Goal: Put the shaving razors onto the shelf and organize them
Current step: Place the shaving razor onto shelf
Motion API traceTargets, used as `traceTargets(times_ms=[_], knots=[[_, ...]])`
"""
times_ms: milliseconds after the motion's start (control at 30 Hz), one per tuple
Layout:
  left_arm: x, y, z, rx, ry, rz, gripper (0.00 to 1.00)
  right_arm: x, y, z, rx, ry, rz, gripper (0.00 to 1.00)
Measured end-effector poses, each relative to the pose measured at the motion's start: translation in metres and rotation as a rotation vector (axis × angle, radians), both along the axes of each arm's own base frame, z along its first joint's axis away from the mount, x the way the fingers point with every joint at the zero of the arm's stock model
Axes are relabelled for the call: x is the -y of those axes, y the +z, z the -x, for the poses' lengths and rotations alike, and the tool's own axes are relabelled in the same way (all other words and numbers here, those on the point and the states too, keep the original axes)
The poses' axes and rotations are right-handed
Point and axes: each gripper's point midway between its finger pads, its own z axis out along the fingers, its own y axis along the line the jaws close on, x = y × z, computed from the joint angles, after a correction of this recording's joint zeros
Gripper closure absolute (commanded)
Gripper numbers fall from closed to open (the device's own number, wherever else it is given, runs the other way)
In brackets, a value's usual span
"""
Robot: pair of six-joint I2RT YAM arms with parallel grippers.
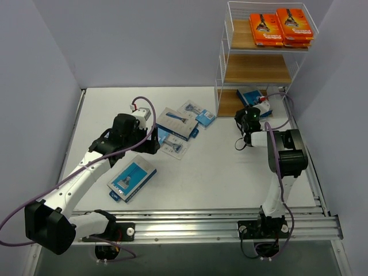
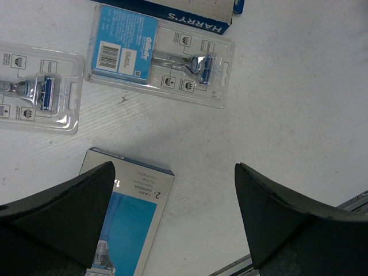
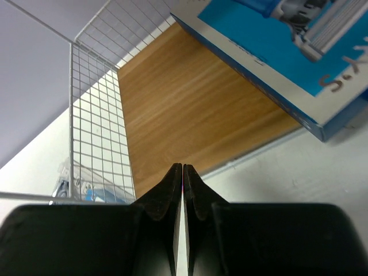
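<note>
Top external view, stock on shelf (image 1: 259, 54): orange boxes (image 1: 265, 30) are set side by side on the top tier, seemingly stacked. No pack is seen on the middle tier. One blue box (image 1: 250, 96) is laid on the bottom tier, and in the right wrist view one corner is shown past the tier's front edge.

Stock on desk (image 1: 218, 172), well apart from the shelf:
- Harry's box (image 1: 176, 122).
- Blue-grey box (image 1: 133, 179).
- Blister packs (image 1: 197, 112), at least two being shown in the left wrist view.

Left claw (image 2: 175, 218): the fingers are held wide apart with nothing between them. It is poised over the end of the blue-grey box, with the blister packs just beyond.

Right claw (image 3: 182, 172): the fingers are pressed together with nothing gripped. It is pointed at the bottom tier, just beside the blue box.

Progress, as judged: fewer than half of the packs are shelved. The desk lot is left to be carried over, and the blue box is likely to need squaring up.
</note>
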Motion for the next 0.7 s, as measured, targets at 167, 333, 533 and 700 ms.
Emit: traceTargets(times_ms=[167, 333, 533, 700], knots=[[0.000, -0.001, 0.000, -0.002, 0.000, -0.001, 0.06, -0.008, -0.003, -0.016, 0.013, -0.046, 0.039, 1.00], [0.000, -0.003, -0.001, -0.008, -0.001, -0.003, 0.06, -0.012, -0.013, -0.028, 0.006, -0.096, 0.041, 0.99], [0.001, -0.004, -0.001, -0.012, -0.001, -0.005, 0.06, -0.015, -0.023, -0.045, -0.001, -0.145, 0.002, 0.97], [0.001, -0.004, -0.001, -0.013, -0.001, -0.006, 0.06, -0.013, -0.029, -0.055, -0.009, -0.192, -0.036, 0.97]])
